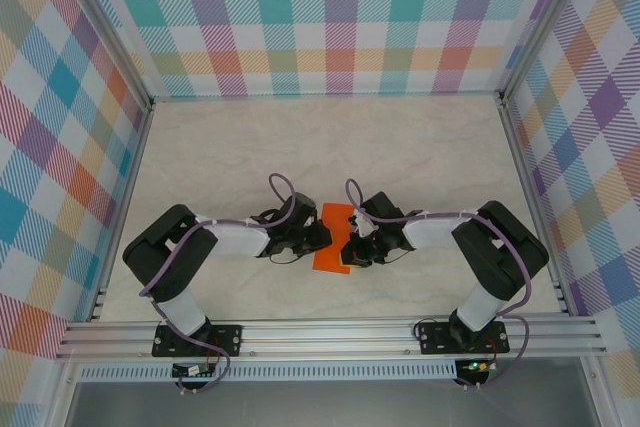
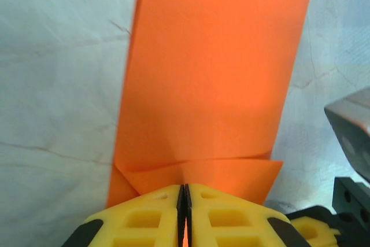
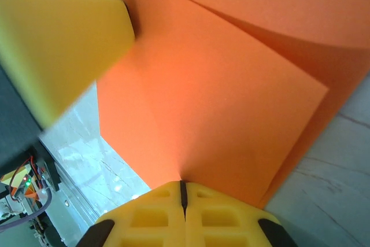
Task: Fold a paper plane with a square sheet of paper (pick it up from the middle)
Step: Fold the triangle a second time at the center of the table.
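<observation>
From above, the square sheet of paper (image 1: 333, 237), already partly folded, lies mid-table (image 1: 420, 157) between your arms, with the left gripper (image 1: 308, 239) at its left edge and the right gripper (image 1: 354, 249) at its right. In the left wrist view, the left gripper (image 2: 184, 209) is slightly open over the sheet's near edge, just below a small folded flap (image 2: 202, 174); move gently so that crease does not tear. In the right wrist view, the right gripper (image 3: 184, 201) is pinched tight on the sheet; move both arms together and align the layers before pressing any crease.
</observation>
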Controlling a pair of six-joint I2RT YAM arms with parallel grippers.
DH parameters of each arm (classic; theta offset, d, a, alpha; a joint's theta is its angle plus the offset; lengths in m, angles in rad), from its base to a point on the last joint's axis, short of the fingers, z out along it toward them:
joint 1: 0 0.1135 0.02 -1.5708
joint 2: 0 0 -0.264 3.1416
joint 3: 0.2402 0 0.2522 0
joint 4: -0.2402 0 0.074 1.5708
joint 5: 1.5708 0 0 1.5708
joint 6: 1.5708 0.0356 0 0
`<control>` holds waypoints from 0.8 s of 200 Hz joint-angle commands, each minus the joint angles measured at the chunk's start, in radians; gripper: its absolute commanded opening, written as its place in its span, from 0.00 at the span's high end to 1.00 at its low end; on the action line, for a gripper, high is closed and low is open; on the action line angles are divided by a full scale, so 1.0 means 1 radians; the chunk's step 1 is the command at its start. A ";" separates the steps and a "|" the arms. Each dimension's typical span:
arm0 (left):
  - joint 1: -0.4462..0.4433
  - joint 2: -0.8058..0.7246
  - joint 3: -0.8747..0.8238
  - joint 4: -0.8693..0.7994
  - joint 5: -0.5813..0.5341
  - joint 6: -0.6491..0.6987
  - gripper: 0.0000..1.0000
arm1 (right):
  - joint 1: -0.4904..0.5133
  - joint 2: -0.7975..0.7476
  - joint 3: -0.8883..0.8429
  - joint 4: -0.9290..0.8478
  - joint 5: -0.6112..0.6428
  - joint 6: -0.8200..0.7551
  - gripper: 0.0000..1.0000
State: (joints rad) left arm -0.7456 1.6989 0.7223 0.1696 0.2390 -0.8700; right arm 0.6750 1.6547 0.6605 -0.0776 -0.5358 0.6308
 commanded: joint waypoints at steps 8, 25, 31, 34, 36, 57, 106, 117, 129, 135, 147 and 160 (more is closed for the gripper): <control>0.068 0.032 0.012 -0.080 -0.090 0.029 0.87 | 0.011 0.046 -0.059 -0.133 0.080 -0.030 0.96; 0.083 0.042 0.017 -0.081 -0.086 0.035 0.87 | 0.012 0.043 -0.062 -0.133 0.080 -0.031 0.96; 0.089 0.042 0.017 -0.081 -0.083 0.036 0.87 | 0.012 0.041 -0.064 -0.133 0.079 -0.031 0.96; 0.093 0.042 0.017 -0.081 -0.083 0.036 0.87 | 0.013 0.042 -0.064 -0.132 0.078 -0.032 0.96; 0.095 0.042 0.017 -0.081 -0.081 0.038 0.87 | 0.013 0.041 -0.064 -0.133 0.078 -0.032 0.96; 0.114 0.041 0.019 -0.088 -0.074 0.047 0.87 | 0.013 0.038 -0.063 -0.127 0.074 -0.031 0.95; 0.152 0.030 0.061 -0.127 -0.039 0.077 0.86 | 0.013 0.037 -0.057 -0.117 0.063 -0.030 0.95; 0.152 0.021 0.073 -0.139 -0.028 0.083 0.86 | 0.011 0.036 -0.056 -0.119 0.063 -0.029 0.95; 0.152 0.005 0.071 -0.132 -0.005 0.083 0.85 | 0.012 0.034 -0.053 -0.118 0.063 -0.030 0.95; 0.150 -0.007 0.065 -0.124 0.011 0.081 0.85 | 0.012 0.033 -0.050 -0.120 0.063 -0.028 0.94; 0.143 -0.040 0.049 -0.106 0.035 0.074 0.85 | 0.012 0.031 -0.043 -0.120 0.063 -0.026 0.94; 0.128 -0.083 0.032 -0.097 0.045 0.073 0.84 | 0.013 0.031 -0.035 -0.120 0.062 -0.023 0.94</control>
State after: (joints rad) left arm -0.6121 1.7000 0.7715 0.0834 0.2699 -0.8139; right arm 0.6750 1.6520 0.6548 -0.0696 -0.5385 0.6205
